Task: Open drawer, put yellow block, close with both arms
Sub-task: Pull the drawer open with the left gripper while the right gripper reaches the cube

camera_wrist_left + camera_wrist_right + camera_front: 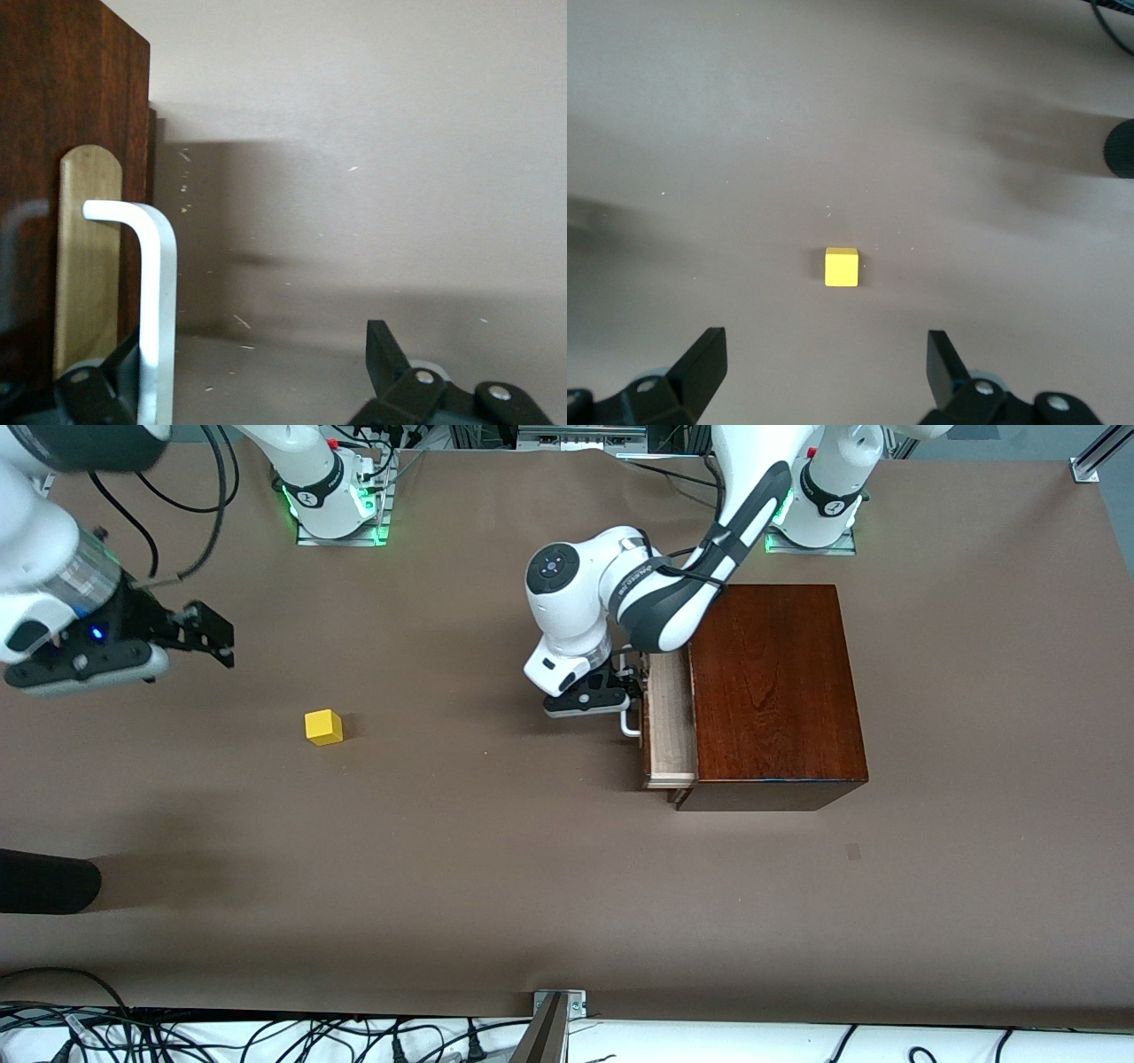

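Left claw (pixel 622 691) at handle (pixel 151 292) of part-open drawer (pixel 669 722), fingers spread wide, gripping nothing. Right claw (pixel 217 638) spread wide, empty, above worktop (pixel 532 886); block (pixel 842 266) lies below and ahead of it.

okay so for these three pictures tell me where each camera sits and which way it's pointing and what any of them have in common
Front view: high across the table, facing both arm bases; shows the left gripper at the drawer, the right gripper raised toward the right arm's end.
Left wrist view: on the left wrist, looking at the drawer's white handle; its open fingers show.
Right wrist view: on the right wrist, looking down at the yellow block; its open fingers show.
Shared: front and right wrist views show the block; front and left wrist, the handle.
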### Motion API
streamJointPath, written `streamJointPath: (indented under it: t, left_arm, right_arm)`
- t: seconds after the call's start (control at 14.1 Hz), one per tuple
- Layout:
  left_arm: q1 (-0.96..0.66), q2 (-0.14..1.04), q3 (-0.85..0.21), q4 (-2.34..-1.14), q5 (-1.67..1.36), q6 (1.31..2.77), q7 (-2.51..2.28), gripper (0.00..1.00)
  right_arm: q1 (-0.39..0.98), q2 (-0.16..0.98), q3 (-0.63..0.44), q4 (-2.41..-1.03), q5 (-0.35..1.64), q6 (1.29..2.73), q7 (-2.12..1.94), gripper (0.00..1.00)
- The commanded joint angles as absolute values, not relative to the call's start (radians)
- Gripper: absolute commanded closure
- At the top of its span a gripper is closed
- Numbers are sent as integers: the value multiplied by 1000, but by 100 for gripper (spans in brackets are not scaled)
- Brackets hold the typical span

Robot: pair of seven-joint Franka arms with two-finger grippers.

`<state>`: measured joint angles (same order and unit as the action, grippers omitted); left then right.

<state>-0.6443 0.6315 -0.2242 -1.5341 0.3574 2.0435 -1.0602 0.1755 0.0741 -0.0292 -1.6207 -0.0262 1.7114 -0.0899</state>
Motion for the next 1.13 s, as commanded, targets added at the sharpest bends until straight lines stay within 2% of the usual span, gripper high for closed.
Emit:
streamJointPath:
  t: [0.0, 0.43, 0.64, 0.85, 1.06]
  left_arm:
    - [-667, 683, -239, -1465, 295, 2091, -1089, 0]
    - [-670, 683, -238, -1428, 298, 2074, -1091, 0]
    - [-702, 683, -233, -1417, 308, 2008, -1091, 0]
    - [-713, 681, -227, -1417, 311, 2002, -1091, 0]
    - [-713, 680, -225, -1407, 336, 1932, -1089, 0]
  right_arm:
    - [176, 150, -32, -1592, -28, 1712, -89, 0]
    - [175, 296, -34, -1588, -17, 1704, -107, 0]
    - [178, 347, -31, -1611, -12, 1744, -141, 0]
    - [178, 339, -29, -1756, -12, 1896, -141, 0]
    - [178, 342, -29, -1862, -11, 2029, -141, 0]
